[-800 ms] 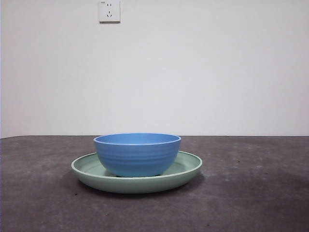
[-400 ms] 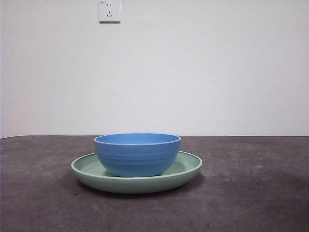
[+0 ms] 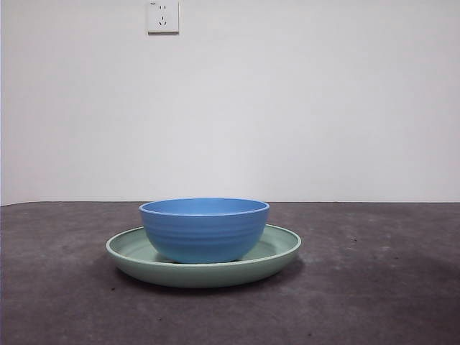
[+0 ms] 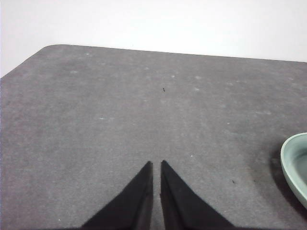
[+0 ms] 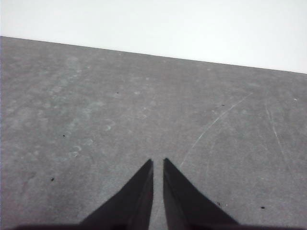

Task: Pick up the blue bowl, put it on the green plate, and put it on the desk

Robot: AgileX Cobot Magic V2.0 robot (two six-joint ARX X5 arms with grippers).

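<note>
The blue bowl [image 3: 204,229] stands upright inside the green plate [image 3: 277,253], which rests on the dark grey desk [image 3: 374,287] at the middle of the front view. No arm shows in that view. My left gripper [image 4: 156,165] hangs shut over bare desk, holding nothing, with a slice of the green plate's rim [image 4: 293,165] off to one side. My right gripper [image 5: 158,163] is also shut and empty above bare desk [image 5: 96,110]; neither bowl nor plate shows in its view.
A white wall with a power socket [image 3: 163,16] rises behind the desk. The desk's far edge and a rounded corner [image 4: 48,48] show in the left wrist view. Faint scratches mark the desk surface [image 5: 216,122] in the right wrist view.
</note>
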